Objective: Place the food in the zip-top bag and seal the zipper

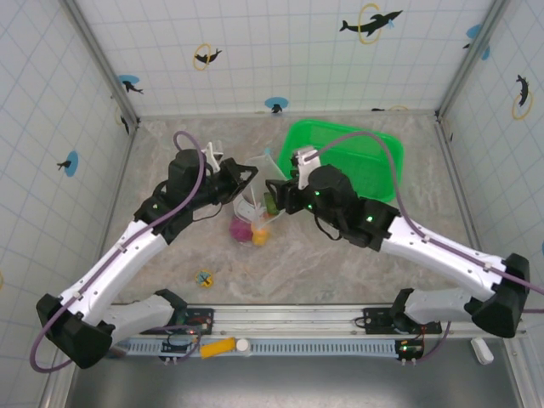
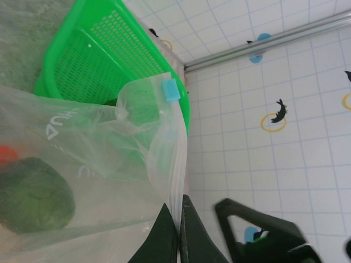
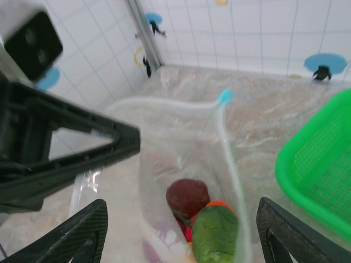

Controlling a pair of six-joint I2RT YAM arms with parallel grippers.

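Left gripper (image 2: 179,222) clenched on the zipper (image 2: 175,159) holds the zip-top bag (image 3: 164,153) open at the middle of the worktop (image 1: 297,272), food (image 3: 215,236) at its bottom; right gripper (image 1: 274,197), released and empty over the mouth, should lift straight out without snagging the rim.

From here the zip-top bag (image 2: 98,164) reads as thin clear plastic film, crinkled and glossy. Its zipper (image 2: 175,170) is a smoother, stiffer strip, and the slider (image 2: 171,89) is matt blue plastic. I see the basket (image 2: 93,60) as bright green moulded plastic mesh, slightly shiny. Inside the bag, the green toy vegetable (image 3: 215,233) looks rough and veined, while the dark maroon toy (image 3: 187,196) is smooth and dull. The table (image 3: 263,115) has a matt, marbled stone look. The walls (image 2: 263,82) look like glossy white tile, and the corner post (image 2: 274,37) like brushed metal. The fingers (image 3: 82,233) of the right gripper (image 3: 182,201) are matt black plastic.
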